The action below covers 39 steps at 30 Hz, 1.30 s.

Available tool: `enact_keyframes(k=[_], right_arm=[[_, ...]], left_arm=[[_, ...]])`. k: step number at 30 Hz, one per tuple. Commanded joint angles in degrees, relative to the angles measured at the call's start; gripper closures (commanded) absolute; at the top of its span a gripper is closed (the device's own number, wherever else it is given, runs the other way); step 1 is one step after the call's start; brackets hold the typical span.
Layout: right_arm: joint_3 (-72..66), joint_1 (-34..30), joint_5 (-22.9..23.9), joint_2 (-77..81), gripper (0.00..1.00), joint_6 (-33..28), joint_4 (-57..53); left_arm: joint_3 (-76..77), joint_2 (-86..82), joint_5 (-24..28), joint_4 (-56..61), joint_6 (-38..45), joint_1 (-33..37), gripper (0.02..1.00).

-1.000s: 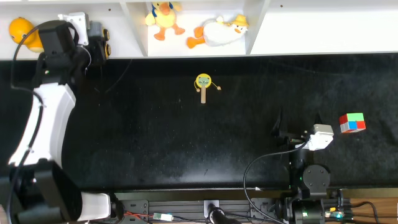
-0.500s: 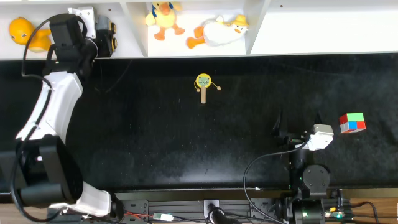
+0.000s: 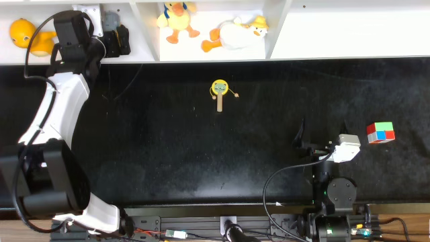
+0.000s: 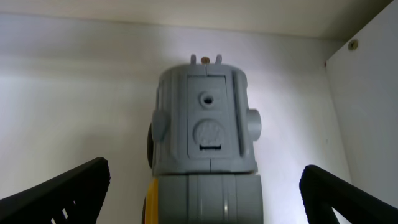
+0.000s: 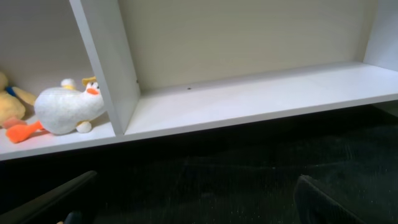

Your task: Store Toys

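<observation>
A grey and yellow toy vehicle [image 4: 205, 124] rests on the floor of the white shelf's left compartment [image 3: 134, 47]. My left gripper [image 4: 205, 199] is open around it, with both black fingers [image 4: 62, 193] well clear of its sides. From above, the left gripper [image 3: 111, 35] reaches into that compartment with the toy vehicle [image 3: 121, 39] at its tip. My right gripper [image 3: 300, 142] is open well above the black table, right of centre, holding nothing. A yellow rattle drum [image 3: 220, 91] and a coloured cube [image 3: 380, 132] lie on the table.
A yellow duck plush [image 3: 176, 19] and a white duck plush [image 3: 235, 33] fill the middle compartment, the white duck plush [image 5: 65, 109] also visible beside the shelf divider [image 5: 106, 62]. An orange-yellow toy [image 3: 23, 33] sits far left. The right compartment [image 5: 261, 93] has bare floor.
The left arm moved up and slightly right, carrying the toy vehicle deeper into the left shelf compartment. The right arm stayed still.
</observation>
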Motion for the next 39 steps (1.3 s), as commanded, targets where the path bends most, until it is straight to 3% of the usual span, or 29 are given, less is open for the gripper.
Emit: enact_keyframes(k=[1,6,14,19,28,39], right_arm=[[-0.79,0.02,-0.39,-0.59,0.005,0.24,0.24],[-0.79,0.02,-0.39,-0.59,0.005,0.24,0.24],[-0.79,0.02,-0.39,-0.59,0.005,0.24,0.22],[-0.79,0.02,-0.39,-0.59,0.005,0.24,0.22],[-0.79,0.02,-0.39,-0.59,0.007,0.24,0.22],[-0.79,0.02,-0.39,-0.59,0.007,0.24,0.24]], left_arm=[[1.49,-0.07,0.39,-2.23,-0.15,0.17,0.020],[1.27,-5.31,-4.48,-10.36,1.46,0.17,0.020],[-3.78,-18.51,-6.12,-19.37,6.05,0.17,0.020],[-15.15,-32.02,-8.57,-19.32,5.84,0.17,0.020],[-39.01,-61.72,-6.86,-18.32,5.40,-2.25,0.020],[-61.96,-93.53,-6.56,5.55,4.37,-3.72,0.020]])
